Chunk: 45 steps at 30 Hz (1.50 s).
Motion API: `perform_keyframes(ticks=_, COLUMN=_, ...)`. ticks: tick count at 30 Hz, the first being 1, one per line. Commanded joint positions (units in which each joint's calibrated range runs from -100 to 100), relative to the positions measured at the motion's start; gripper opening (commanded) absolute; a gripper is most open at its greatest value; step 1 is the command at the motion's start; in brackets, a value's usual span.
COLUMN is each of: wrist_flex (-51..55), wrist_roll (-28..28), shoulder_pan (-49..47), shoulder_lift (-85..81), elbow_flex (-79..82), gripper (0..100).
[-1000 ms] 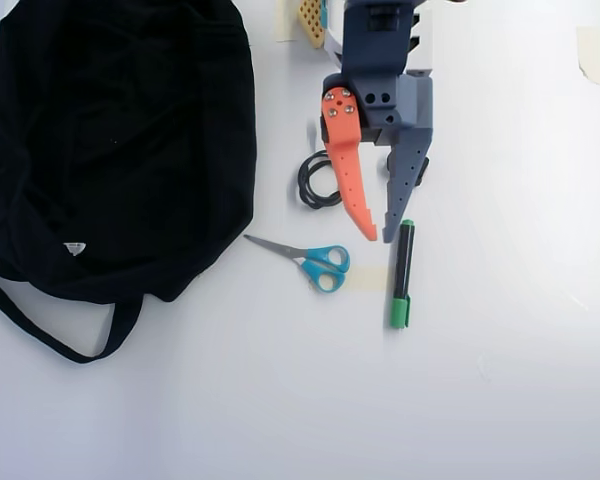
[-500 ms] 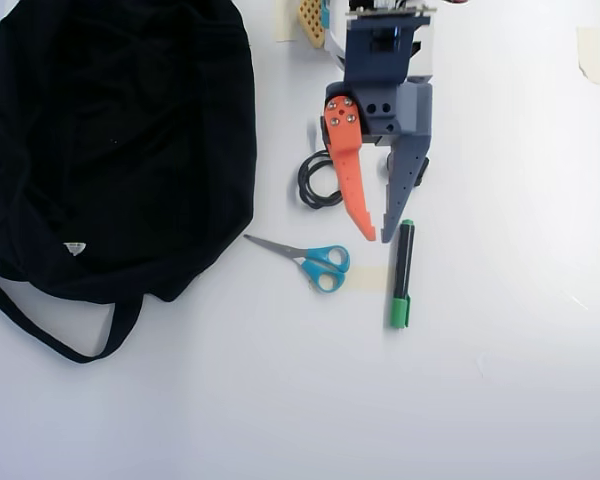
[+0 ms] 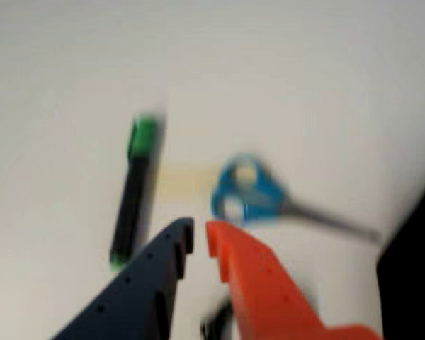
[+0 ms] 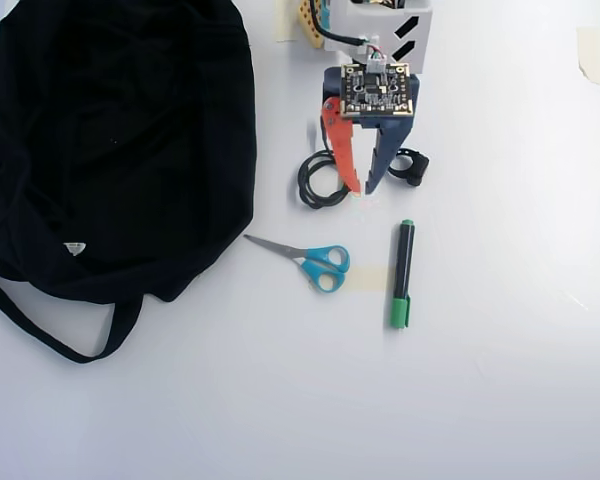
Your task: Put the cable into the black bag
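Our gripper (image 4: 362, 189), fingers nearly closed and empty beside the cable (image 4: 318, 183), risks pinching only table (image 4: 500, 400) and missing the coil.

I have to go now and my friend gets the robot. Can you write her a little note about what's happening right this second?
Gripper: jaws nearly closed, holding nothing, pointing down just right of the cable in the overhead view.
Cable: coiled on the table, not picked up yet.
Black bag: lying at the left, away from the cable.
Nearby but not needed: scissors, green marker, small black clip.
Done: nothing yet.
Left: grab the cable, carry it over, drop it into the bag.
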Motion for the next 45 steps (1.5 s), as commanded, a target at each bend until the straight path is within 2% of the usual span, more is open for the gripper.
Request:
perform_keyframes(ticks=1, wrist_flex=10.5, wrist_roll=0.31, shoulder_pan=-0.4, shoulder_lift=-1.7, elbow_flex=-2.57, gripper=2)
perform_keyframes(ticks=10, wrist_flex=24.97, wrist_roll=0.36, shoulder_pan=-0.48, shoulder_lift=-1.7, elbow_flex=-2.57, gripper=2)
perform_keyframes(ticks=14, wrist_flex=27.3, wrist_roll=3.4, shoulder_pan=-0.7, shoulder_lift=-1.7, elbow_flex=-2.3, gripper=2)
perform_keyframes(ticks=22, wrist_flex=27.82, wrist_roll=4.87, shoulder_pan=-0.93, shoulder_lift=-1.61, elbow_flex=-1.76, gripper=2)
perform_keyframes(ticks=33, wrist_flex=27.73, wrist_roll=12.26, shoulder_pan=-0.85, shoulder_lift=-0.62, elbow_flex=-1.58, gripper=3)
perform_keyframes(ticks=43, wrist_flex=26.95, wrist_roll=14.31, shoulder_pan=-0.33, shoulder_lift=-0.45, elbow_flex=2.82, gripper=3)
perform_keyframes(ticks=45, wrist_flex=26.95, wrist_roll=14.31, shoulder_pan=-0.33, shoulder_lift=-0.45, elbow_flex=3.27, gripper=5)
